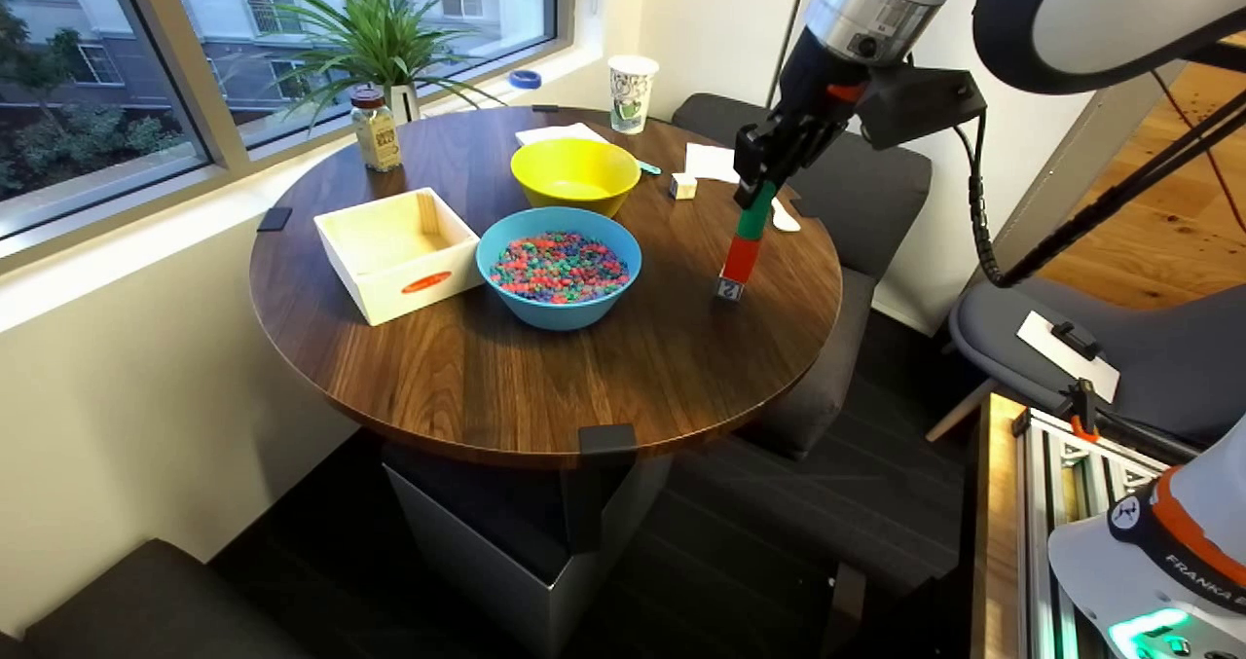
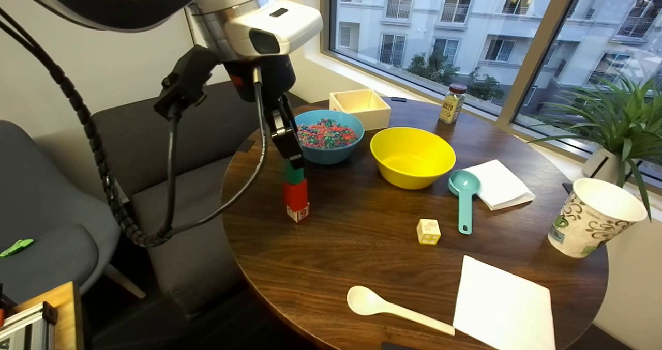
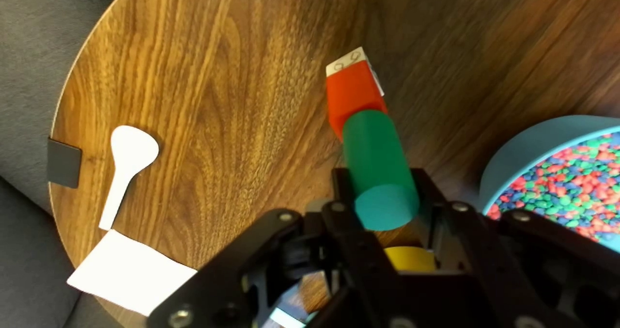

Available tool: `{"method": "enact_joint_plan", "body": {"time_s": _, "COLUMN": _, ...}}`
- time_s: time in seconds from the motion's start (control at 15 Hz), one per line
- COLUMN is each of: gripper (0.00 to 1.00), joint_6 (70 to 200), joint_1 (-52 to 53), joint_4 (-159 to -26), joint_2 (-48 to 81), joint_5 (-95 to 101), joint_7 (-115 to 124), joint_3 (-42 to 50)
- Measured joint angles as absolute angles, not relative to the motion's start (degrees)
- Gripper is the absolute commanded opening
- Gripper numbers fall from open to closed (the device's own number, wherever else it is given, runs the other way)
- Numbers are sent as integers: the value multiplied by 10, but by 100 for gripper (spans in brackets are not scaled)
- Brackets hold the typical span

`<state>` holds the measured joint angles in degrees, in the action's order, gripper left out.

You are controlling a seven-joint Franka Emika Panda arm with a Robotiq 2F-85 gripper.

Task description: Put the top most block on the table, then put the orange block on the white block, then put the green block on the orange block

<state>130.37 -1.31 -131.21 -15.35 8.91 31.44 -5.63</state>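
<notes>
In the wrist view, the table (image 3: 218, 76) fills most of the frame, and the gripper (image 3: 381, 180) juts in from the bottom edge, its jaws pinching the green block (image 3: 375, 148) from both sides. That block's long axis runs up the frame and slightly left, on to the orange block (image 3: 356, 88) just above it, with the white block (image 3: 345, 62) peeping out beyond. Both exterior views show me the same column: green seated on orange, orange on white, white on the table. A loose block (image 2: 429, 231) rests right of centre in an exterior view; I take it for the topmost one. So the stacking looks all but done; what's left, I'd say, is to part the jaws evenly and lift along the green's axis, since a sideways nudge could topple the lot.
</notes>
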Motion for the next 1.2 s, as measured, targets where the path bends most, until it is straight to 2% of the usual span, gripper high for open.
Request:
{"method": "enact_joint_plan", "body": {"time_s": 1.0, "gripper": 8, "joint_6": 1304, "joint_1": -15, "joint_4": -1311, "joint_2": -152, "joint_5": 89, "joint_7": 311, "joint_3": -56}}
{"method": "enact_joint_plan", "body": {"time_s": 1.13, "gripper": 60, "joint_6": 1304, "joint_1": -15, "joint_4": -1310, "joint_2": -151, "joint_5": 89, "joint_7": 311, "joint_3": -56}}
{"method": "enact_joint_plan", "body": {"time_s": 1.2, "gripper": 60, "joint_6": 1304, "joint_1": -15, "joint_4": -1309, "joint_2": -150, "joint_5": 89, "joint_7": 309, "joint_3": -56}}
